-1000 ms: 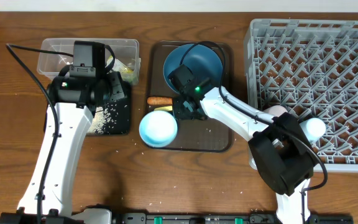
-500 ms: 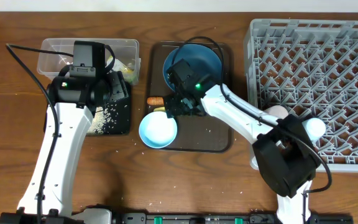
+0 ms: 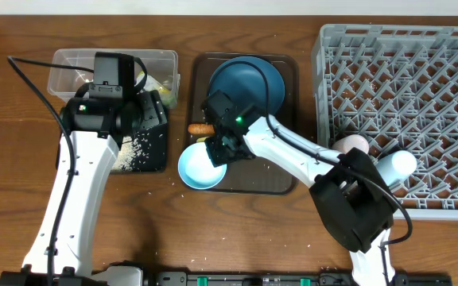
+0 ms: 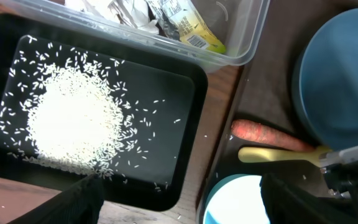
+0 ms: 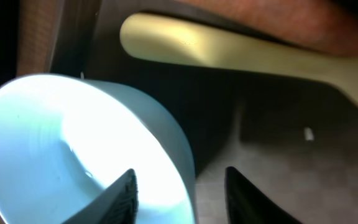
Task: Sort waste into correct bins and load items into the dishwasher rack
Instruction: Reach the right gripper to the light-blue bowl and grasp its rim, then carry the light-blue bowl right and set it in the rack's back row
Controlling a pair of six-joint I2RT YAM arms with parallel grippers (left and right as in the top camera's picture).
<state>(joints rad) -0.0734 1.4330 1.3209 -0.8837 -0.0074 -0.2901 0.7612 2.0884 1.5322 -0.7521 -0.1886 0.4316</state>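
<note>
One bowl (image 5: 61, 143), rim between right hand (image 5: 179, 180) fingers (image 5: 122, 194)

I see my right hand (image 5: 180, 194) spread astride the white bowl (image 5: 55, 137) rim, a pale yellow utensil (image 5: 229, 46) lying just beyond.

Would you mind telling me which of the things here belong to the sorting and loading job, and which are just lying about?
Job: carrot, rice, crumpled paper, packet, clear tub, black tray, blue plate, white bowl, pink cup, light blue cup, rack, brown serving tray, pale yellow utensil.
Lying about: nothing.
</note>
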